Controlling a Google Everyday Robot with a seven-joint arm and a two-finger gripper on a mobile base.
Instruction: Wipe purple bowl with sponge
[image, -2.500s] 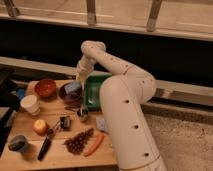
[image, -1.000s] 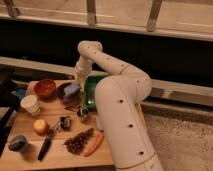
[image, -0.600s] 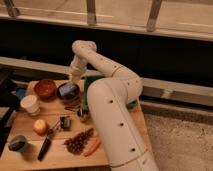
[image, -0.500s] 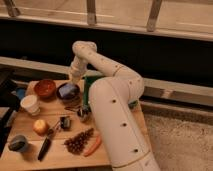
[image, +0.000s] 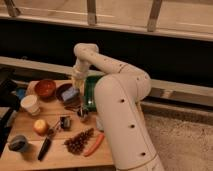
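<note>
Your gripper has swung left over the purple bowl; sponge sits inside. Grip state: closed. Wiping looks underway.

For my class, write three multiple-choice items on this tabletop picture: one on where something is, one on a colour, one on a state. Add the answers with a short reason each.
1. Where is the gripper?
A. Just above the purple bowl
B. Over the carrot
C. Beside the white cup

2. What colour is the sponge?
A. Yellow
B. Blue
C. Red

3. How does the sponge lie?
A. On the floor
B. Under the pine cone
C. In the purple bowl

Answers: 1 A, the arm ends just above the bowl's far rim. 2 B, the block in the bowl looks blue. 3 C, it rests inside the bowl, just below the gripper.
</note>
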